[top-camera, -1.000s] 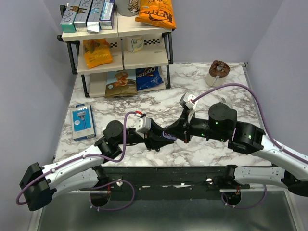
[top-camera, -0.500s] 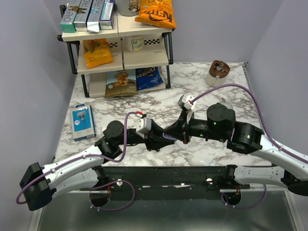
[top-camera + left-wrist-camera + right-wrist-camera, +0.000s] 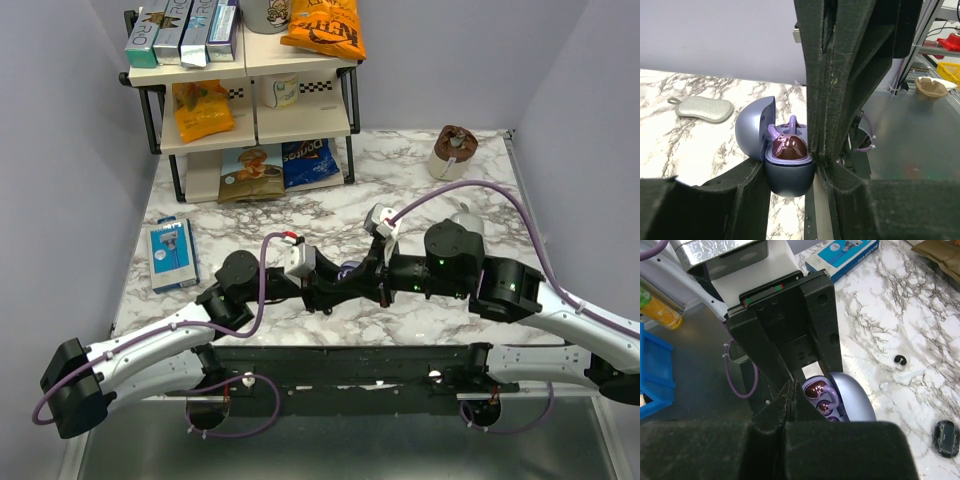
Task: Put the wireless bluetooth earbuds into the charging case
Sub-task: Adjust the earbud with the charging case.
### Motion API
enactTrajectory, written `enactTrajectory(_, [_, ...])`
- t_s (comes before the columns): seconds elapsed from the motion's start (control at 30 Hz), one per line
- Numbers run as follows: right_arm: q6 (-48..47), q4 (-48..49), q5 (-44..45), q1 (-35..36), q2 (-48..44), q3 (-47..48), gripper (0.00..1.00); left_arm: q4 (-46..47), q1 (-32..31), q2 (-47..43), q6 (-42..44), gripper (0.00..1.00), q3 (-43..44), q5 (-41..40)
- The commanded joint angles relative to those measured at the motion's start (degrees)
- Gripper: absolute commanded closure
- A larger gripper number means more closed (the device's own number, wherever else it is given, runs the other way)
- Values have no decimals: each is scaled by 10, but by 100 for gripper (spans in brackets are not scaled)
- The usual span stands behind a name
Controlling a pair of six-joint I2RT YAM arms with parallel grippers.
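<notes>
My left gripper is shut on the lilac-blue charging case, held upright with its lid open to the left. Glossy dark earbuds with lilac bridges sit in the case's wells; they also show in the right wrist view. My right gripper is shut, with nothing visible between its fingers, and its tips are right beside the open case, at the earbuds. In the top view the case is mostly hidden between the two grippers.
A small black curved bit and a black oval piece lie on the marble table. A blue box lies at the left, a snack shelf at the back, a brown-topped cup back right, and a grey pouch.
My right arm has moved only slightly, keeping its shut tips beside the case. The left gripper has kept hold of the case in place.
</notes>
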Motion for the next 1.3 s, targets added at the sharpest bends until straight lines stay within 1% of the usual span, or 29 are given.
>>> enactTrajectory(0.0, [-9,-51,-27,7,-10,-16,99,57,-1,-22,8,100,14,-32])
enactTrajectory(0.27, [6,-15,-14,7,-47,-4,98,59,-1,-15,3,100,11,-22])
enactTrajectory(0.3, [11,-13,0,7,-48,1,87,59,-1,-15,2,100,10,-20])
enactTrajectory(0.33, [13,-14,10,6,-47,14,79,59,-1,-14,1,100,10,-20])
enactTrajectory(0.37, [17,-15,19,7,-46,19,74,59,-1,-15,-1,100,8,-20])
enactTrajectory(0.4, [26,-22,42,6,-42,25,65,59,-1,-15,-1,100,8,-20])
enactTrajectory(0.47, [32,-31,58,6,-33,37,62,58,-1,-16,-1,100,7,-22])
enactTrajectory(0.5, [45,-40,69,7,-22,40,61,58,-1,-16,-2,100,6,-22])
enactTrajectory(0.73, [108,-42,69,6,9,51,57,54,-1,-16,2,100,9,-27])
enactTrajectory(0.8, [126,-46,96,5,13,59,55,54,-1,-15,2,100,8,-26])
enactTrajectory(1.07, [154,-55,135,6,16,65,53,51,-1,-21,4,100,5,-29])
enactTrajectory(1.27, [173,-86,161,5,33,82,54,46,-1,-24,9,100,5,-34])
